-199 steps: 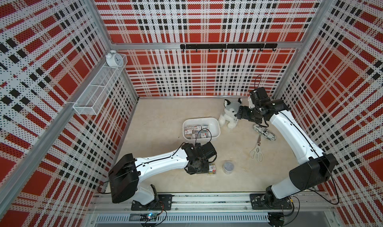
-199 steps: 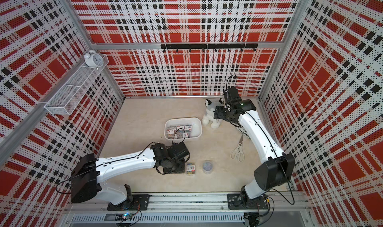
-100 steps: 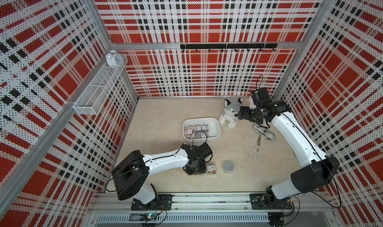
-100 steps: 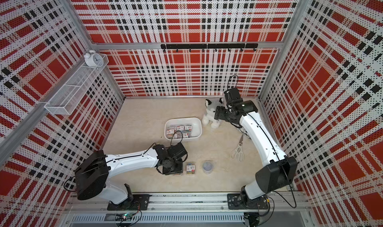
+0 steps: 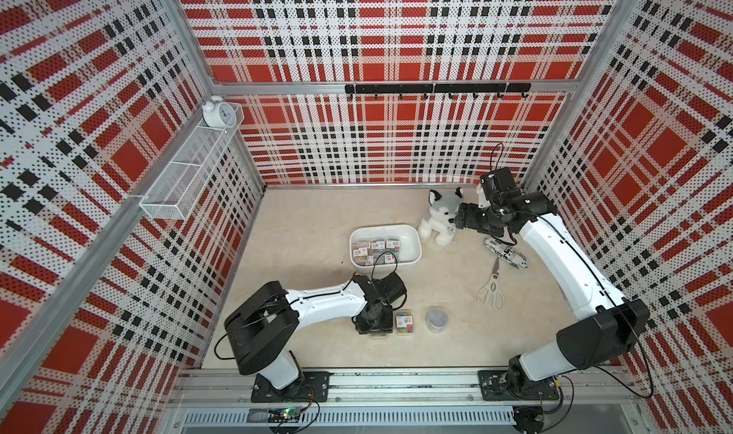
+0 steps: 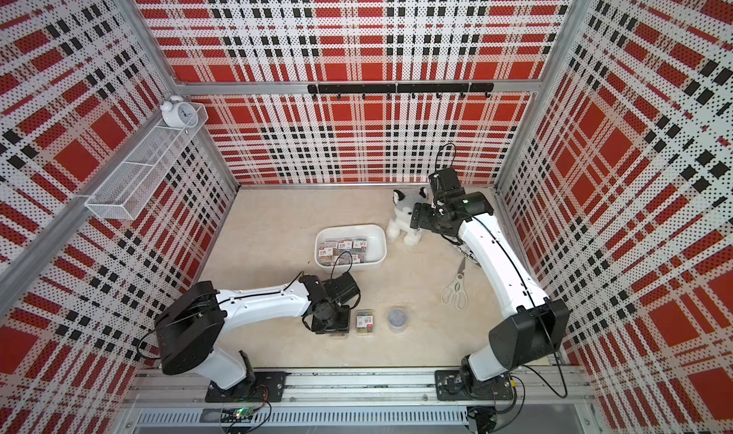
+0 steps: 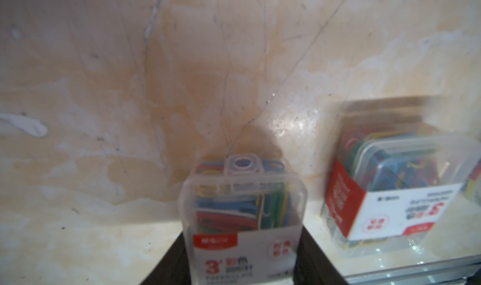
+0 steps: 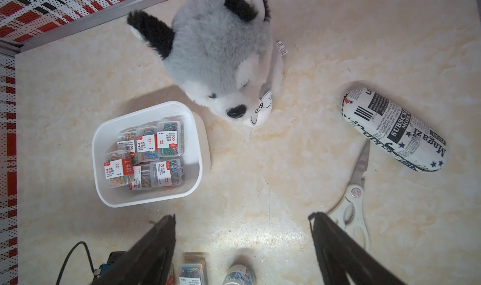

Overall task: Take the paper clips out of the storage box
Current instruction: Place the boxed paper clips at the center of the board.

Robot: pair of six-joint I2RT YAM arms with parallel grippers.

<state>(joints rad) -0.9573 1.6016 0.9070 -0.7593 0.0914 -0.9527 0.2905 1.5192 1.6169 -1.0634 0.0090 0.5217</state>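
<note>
The left end effector (image 7: pixel 243 234) is clenched on a clear case of coloured paper clips (image 7: pixel 242 200), label up, low over the table (image 7: pixel 104 88). I cannot tell whether the case's underside touches the surface. Just beside that end effector, toward the right arm, lies a second case (image 5: pixel 404 323). Beyond it stands the round tub (image 5: pixel 437 319) of grey contents. Both are already out of the storage box (image 5: pixel 410 249), which sits past the end effector, away from the robot's base. About six cases (image 8: pixel 145 153) lie inside it, overlapping.

Letting go while the case hangs above the table could tip it or bounce it into its close neighbour. On later reaches the overlapped cases may come up two at a time or slide.

The right end effector (image 8: pixel 242 231) is released, jaws wide with nothing between. It hovers near the plush husky (image 5: pixel 440 218), so a sweep toward the box could knock the toy.

In both top views the left wrist covers most of the held case. The left wrist picture is blurred, and its fingers (image 7: pixel 169 262) are cut off at the edge.
</note>
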